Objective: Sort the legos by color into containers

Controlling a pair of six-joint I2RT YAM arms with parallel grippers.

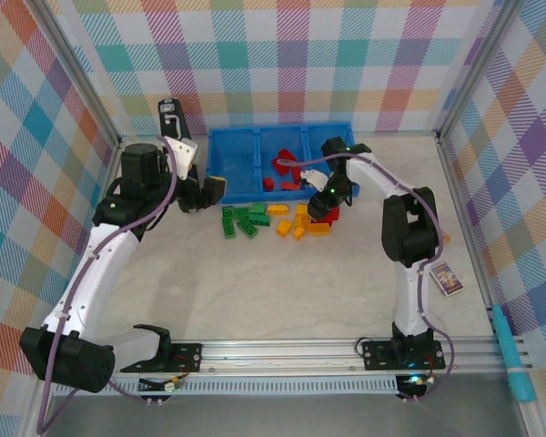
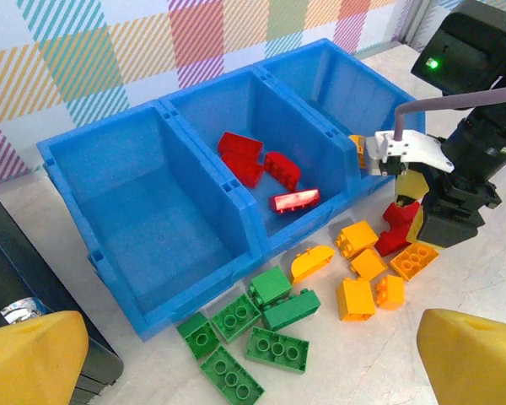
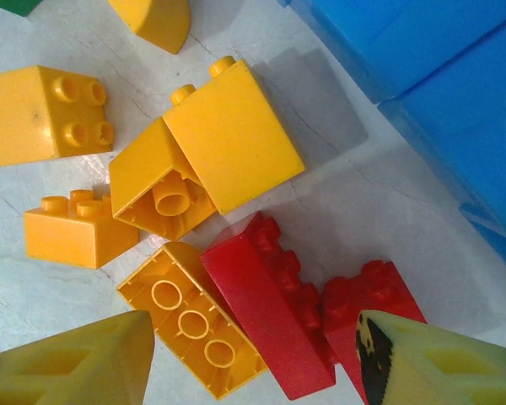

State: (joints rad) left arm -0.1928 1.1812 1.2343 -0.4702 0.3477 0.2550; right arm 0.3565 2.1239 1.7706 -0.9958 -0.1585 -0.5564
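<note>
We see the right gripper [image 3: 253,337] open astride the red brick [image 3: 270,316], apparently not yet touching it, its long axis running 11 to 5 o'clock on the table [image 3: 379,202], tray [image 3: 438,76] at 2 o'clock.

No readable text anywhere. Small printed card [image 1: 445,278] on the table [image 1: 282,291], near right side, has a coloured design, lettering too small to read. Studs on the legos [image 3: 232,139]: nothing legible.
</note>
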